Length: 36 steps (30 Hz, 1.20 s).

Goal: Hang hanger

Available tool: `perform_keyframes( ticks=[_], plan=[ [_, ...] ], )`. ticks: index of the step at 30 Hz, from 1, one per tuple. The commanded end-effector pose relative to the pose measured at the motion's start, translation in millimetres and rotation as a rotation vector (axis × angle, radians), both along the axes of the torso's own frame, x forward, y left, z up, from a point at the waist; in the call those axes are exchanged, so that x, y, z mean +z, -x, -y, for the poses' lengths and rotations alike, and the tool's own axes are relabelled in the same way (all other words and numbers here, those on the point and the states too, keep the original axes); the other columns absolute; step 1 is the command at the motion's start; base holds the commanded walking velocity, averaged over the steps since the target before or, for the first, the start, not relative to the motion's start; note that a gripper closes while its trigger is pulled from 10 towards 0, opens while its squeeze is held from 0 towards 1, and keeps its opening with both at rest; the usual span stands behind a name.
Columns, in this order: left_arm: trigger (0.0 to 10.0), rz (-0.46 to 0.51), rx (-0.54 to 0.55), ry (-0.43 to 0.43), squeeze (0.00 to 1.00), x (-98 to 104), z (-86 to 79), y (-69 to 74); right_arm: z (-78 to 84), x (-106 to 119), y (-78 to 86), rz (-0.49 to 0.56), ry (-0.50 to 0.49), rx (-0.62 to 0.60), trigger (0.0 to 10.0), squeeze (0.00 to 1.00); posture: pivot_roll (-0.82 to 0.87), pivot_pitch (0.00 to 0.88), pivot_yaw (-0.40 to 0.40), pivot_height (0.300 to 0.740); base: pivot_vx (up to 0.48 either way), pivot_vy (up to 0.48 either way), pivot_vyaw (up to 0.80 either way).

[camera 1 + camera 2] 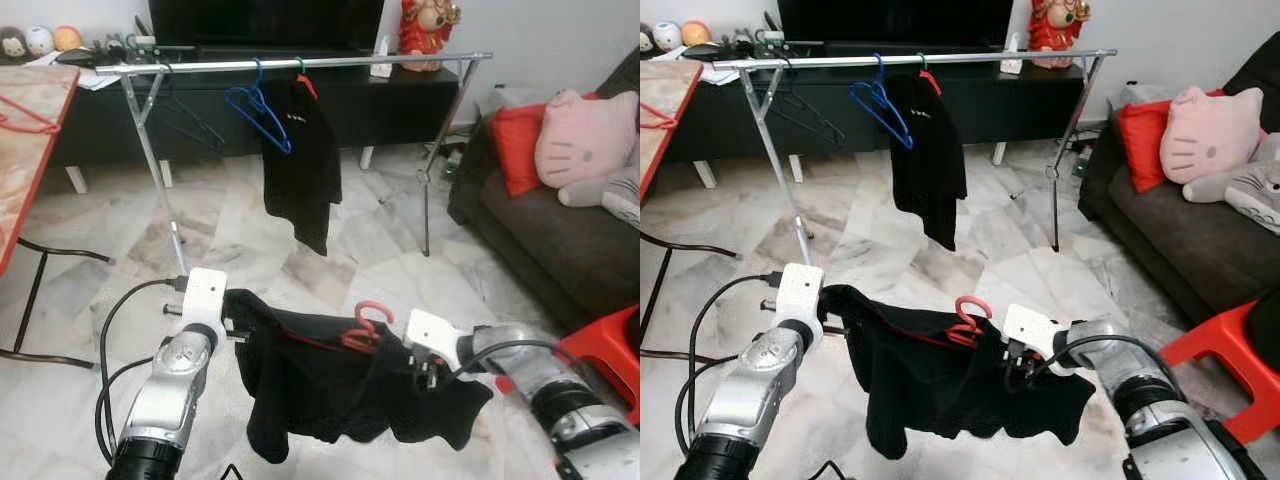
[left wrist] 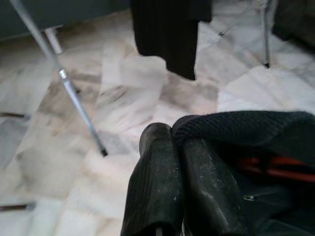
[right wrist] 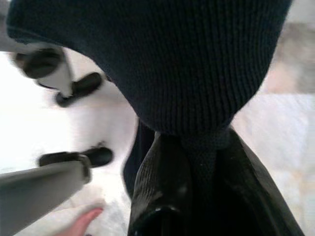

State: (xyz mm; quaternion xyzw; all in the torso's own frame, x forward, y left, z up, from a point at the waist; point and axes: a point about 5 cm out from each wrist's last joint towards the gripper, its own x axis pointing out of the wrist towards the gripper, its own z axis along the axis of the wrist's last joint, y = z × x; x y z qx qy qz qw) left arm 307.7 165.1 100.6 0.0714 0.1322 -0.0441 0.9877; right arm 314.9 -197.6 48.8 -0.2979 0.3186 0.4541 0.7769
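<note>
Between the left end effector [image 1: 232,318] and right end effector [image 1: 425,372], each clenched on a black shirt [image 1: 330,385], the red hanger [image 1: 362,328] could slip before reaching the rail [image 1: 300,63].

Red plastic hanger [image 1: 362,330]: only its hook and a thin strip of one arm show; the rest is buried in the black knitted garment [image 1: 330,385].
Left gripper [image 2: 178,147]: jaws pressed together on a fold of the black garment, tips partly covered by cloth.
Right gripper [image 3: 197,147]: jaws wrapped by the garment, tips hidden.
Red stool [image 1: 610,350]: cut off by the picture's edge.
Red-edged surface [image 1: 25,150]: cut by the left edge.
Small figures on the dark cabinet [image 1: 40,40]: too small to tell.
Right wrist view background: blurred, dark shapes unclear.
</note>
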Motion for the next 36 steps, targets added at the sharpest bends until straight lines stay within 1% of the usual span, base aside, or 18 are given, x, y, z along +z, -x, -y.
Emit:
perform_keyframes(
  ticks=[1, 3, 5, 7, 9, 10, 11, 13, 14, 15, 16, 21, 22, 25, 29, 30, 32, 36],
  plan=[
    [0.0, 0.033, -0.017, 0.007, 0.00, 12, 2.1, -3.8, 8.6, 5, -5.9, 0.038, 0.055, -0.049, 0.0, 0.00, 0.02, 0.000, -0.107, 0.716, 0.000, 0.000, 0.00],
    [0.0, 0.039, -0.019, 0.007, 0.00, 15, 1.9, -4.7, 10.4, 4, -6.8, 0.054, 0.073, -0.077, 0.0, 0.00, 0.02, 0.000, -0.107, 0.716, 0.000, 0.000, 0.00],
    [0.0, 0.054, -0.045, 0.071, 0.00, 23, 5.1, -6.2, 11.7, 1, -8.1, 0.088, 0.099, -0.120, 0.0, 0.00, 0.03, 0.000, -0.106, 0.716, 0.000, 0.000, 0.00],
    [0.0, 0.055, -0.056, 0.097, 0.00, 26, 6.5, -6.1, 11.6, 0, -8.2, 0.099, 0.113, -0.126, 0.0, 0.00, 0.03, 0.000, -0.106, 0.716, 0.000, 0.000, 0.00],
    [0.0, 0.069, -0.095, 0.136, 0.00, 31, 11.9, -5.9, 9.0, 0, -10.9, 0.130, 0.096, -0.179, 0.0, 0.00, 0.03, 0.000, -0.106, 0.716, 0.000, 0.000, 0.00],
    [0.0, 0.078, -0.129, 0.166, 0.00, 35, 16.6, -5.3, 6.5, 1, -13.9, 0.168, 0.078, -0.224, 0.0, 0.00, 0.03, 0.000, -0.106, 0.716, 0.000, 0.000, 0.00],
    [0.0, 0.076, -0.148, 0.169, 0.00, 35, 19.0, -4.7, 4.7, 2, -16.1, 0.179, 0.050, -0.260, 0.0, 0.00, 0.04, 0.000, -0.099, 0.716, 0.000, 0.000, 0.00],
    [0.0, 0.045, -0.245, 0.158, 0.00, 33, 31.9, -0.2, -7.8, 10, -24.6, 0.217, -0.106, -0.368, 0.0, 0.00, 0.04, 0.000, -0.099, 0.716, 0.000, 0.000, 0.00],
    [0.0, 0.045, -0.245, 0.158, 0.00, 33, 31.9, -0.2, -7.8, 10, -24.6, 0.217, -0.106, -0.368, 0.0, 0.00, 0.04, 0.000, -0.099, 0.716, 0.000, 0.000, 0.00],
    [0.0, 0.033, -0.278, 0.159, 0.00, 32, 35.6, 1.6, -13.6, 11, -25.5, 0.201, -0.161, -0.377, 0.0, 0.00, 0.04, 0.000, -0.095, 0.716, 0.000, 0.000, 0.00],
    [0.0, 0.022, -0.333, 0.159, 0.00, 31, 42.9, 5.2, -20.0, 13, -27.4, 0.212, -0.190, -0.377, 0.0, 0.00, 0.04, 0.000, -0.093, 0.716, 0.000, 0.000, 0.00],
    [0.0, 0.016, -0.426, 0.159, 0.00, 30, 56.5, 11.3, -29.6, 14, -29.5, 0.247, -0.208, -0.368, 0.0, 0.00, 0.04, 0.000, -0.094, 0.716, 0.000, 0.000, 0.00],
    [0.0, 0.022, -0.476, 0.165, 0.00, 32, 62.8, 14.9, -31.8, 16, -31.3, 0.267, -0.216, -0.378, 0.0, 0.00, 0.04, 0.000, -0.094, 0.716, 0.000, 0.000, 0.00],
    [0.0, 0.036, -0.510, 0.165, 0.00, 34, 66.0, 17.2, -31.8, 17, -32.9, 0.281, -0.221, -0.401, 0.0, 0.00, 0.04, 0.000, -0.092, 0.716, 0.000, 0.000, 0.00],
    [0.0, 0.092, -0.613, 0.177, 0.00, 46, 74.1, 23.7, -26.2, 15, -33.8, 0.322, -0.134, -0.428, 0.0, 0.00, 0.05, 0.000, -0.093, 0.716, 0.000, 0.000, 0.00],
    [0.0, 0.106, -0.649, 0.179, 0.00, 49, 76.6, 26.5, -23.8, 14, -33.7, 0.330, -0.114, -0.446, 0.0, 0.00, 0.06, 0.000, -0.092, 0.716, 0.000, 0.000, 0.00],
    [0.0, 0.125, -0.761, 0.183, 0.00, 55, 84.0, 36.8, -19.1, 13, -33.6, 0.351, -0.076, -0.478, 0.0, 0.00, 0.06, 0.000, -0.092, 0.716, 0.000, 0.000, 0.00],
    [0.0, 0.097, -0.900, 0.188, 0.00, 53, 93.3, 52.8, -16.8, 15, -35.5, 0.375, -0.086, -0.523, 0.0, 0.00, 0.06, 0.000, -0.090, 0.716, 0.000, 0.000, 0.00]
  ],
)
